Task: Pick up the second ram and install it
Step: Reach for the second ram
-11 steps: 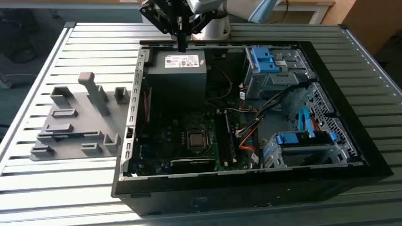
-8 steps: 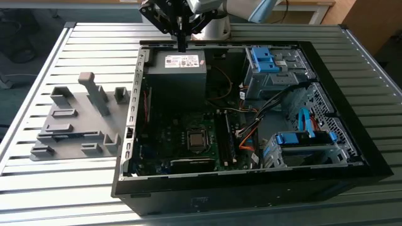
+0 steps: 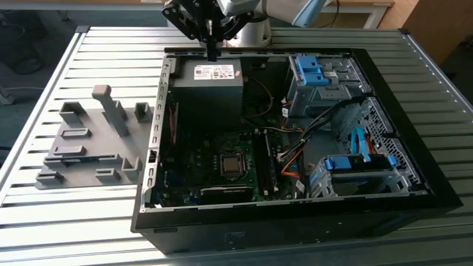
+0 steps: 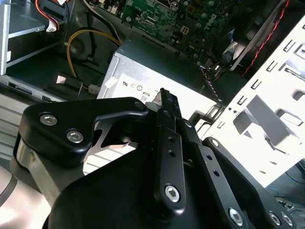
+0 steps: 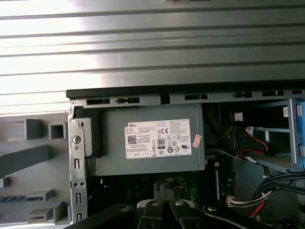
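Observation:
My gripper [image 3: 212, 54] hangs over the back edge of the open computer case [image 3: 296, 58], just above the grey power supply [image 3: 210, 72]. Its two fingers [image 4: 164, 102] are pressed together, and I see nothing between them. The power supply's label [image 5: 159, 139] lies straight below the fingers in the first wrist view. The second ram looks like the thin dark strip [image 3: 74, 161] lying in a slot of the grey fixture tray [image 3: 88, 180], at the exterior view's left of the case. In the first wrist view it is a bluish strip [image 5: 19, 198]. The gripper is well away from it.
Upright blocks [image 3: 111, 108] stand on the fixture tray. Inside the case are the motherboard [image 3: 221, 166] with long memory slots [image 3: 267, 163], blue drive cages [image 3: 314, 72], a second blue cage [image 3: 358, 163] and loose cables [image 3: 296, 155]. Everything rests on a ribbed metal table [image 3: 111, 50].

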You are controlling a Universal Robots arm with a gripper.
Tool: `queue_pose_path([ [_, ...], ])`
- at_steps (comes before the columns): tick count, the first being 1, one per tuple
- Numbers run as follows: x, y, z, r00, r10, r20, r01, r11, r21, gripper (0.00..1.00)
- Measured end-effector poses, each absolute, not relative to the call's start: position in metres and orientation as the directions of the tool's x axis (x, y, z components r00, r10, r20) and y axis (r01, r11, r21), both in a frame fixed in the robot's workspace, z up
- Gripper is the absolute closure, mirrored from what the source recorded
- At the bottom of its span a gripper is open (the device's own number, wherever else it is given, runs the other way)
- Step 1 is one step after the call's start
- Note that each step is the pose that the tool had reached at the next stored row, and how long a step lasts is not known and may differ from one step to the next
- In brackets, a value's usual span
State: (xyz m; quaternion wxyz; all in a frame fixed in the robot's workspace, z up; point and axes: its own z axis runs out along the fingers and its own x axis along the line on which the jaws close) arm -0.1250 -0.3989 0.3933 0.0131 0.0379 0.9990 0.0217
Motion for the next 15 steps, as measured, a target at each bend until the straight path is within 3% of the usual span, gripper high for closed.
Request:
queue_pose_path([
  [15,-0.1337,-0.3989,0.3933,-0.997,0.076,-0.024,0.075,0.996,0.044,0.89],
])
